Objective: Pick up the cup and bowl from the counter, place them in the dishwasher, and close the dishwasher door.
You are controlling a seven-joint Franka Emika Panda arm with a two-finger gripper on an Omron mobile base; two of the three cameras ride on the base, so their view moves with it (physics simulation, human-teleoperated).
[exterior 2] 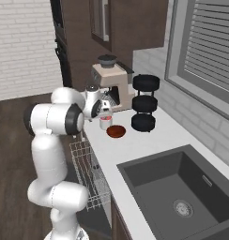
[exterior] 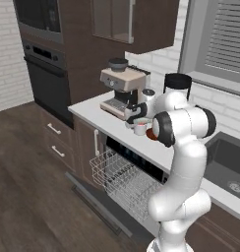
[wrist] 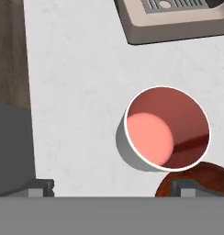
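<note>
The white cup [wrist: 167,128] with a red inside stands upright on the white counter [wrist: 72,92]. Beside it lies the dark red-brown bowl [wrist: 201,179], partly cut off at the bottom of the hand view. My gripper [wrist: 114,188] hovers above the cup, open, with the cup nearer one fingertip [wrist: 189,187]. From the base, the cup [exterior: 140,129] and bowl [exterior: 150,134] sit just past my gripper [exterior: 135,118]; the cup [exterior 2: 105,123] and bowl [exterior 2: 116,131] stand apart. The dishwasher door [exterior: 100,206] lies open, and the white wire rack [exterior: 122,177] is pulled out.
A beige coffee machine [exterior: 123,91] stands close behind the cup, its drip tray [wrist: 178,18] near my hand. A black tiered stand [exterior 2: 145,103] is beyond the bowl. The dark sink [exterior 2: 182,187] lies further along the counter. A black wall oven [exterior: 45,74] is at the left.
</note>
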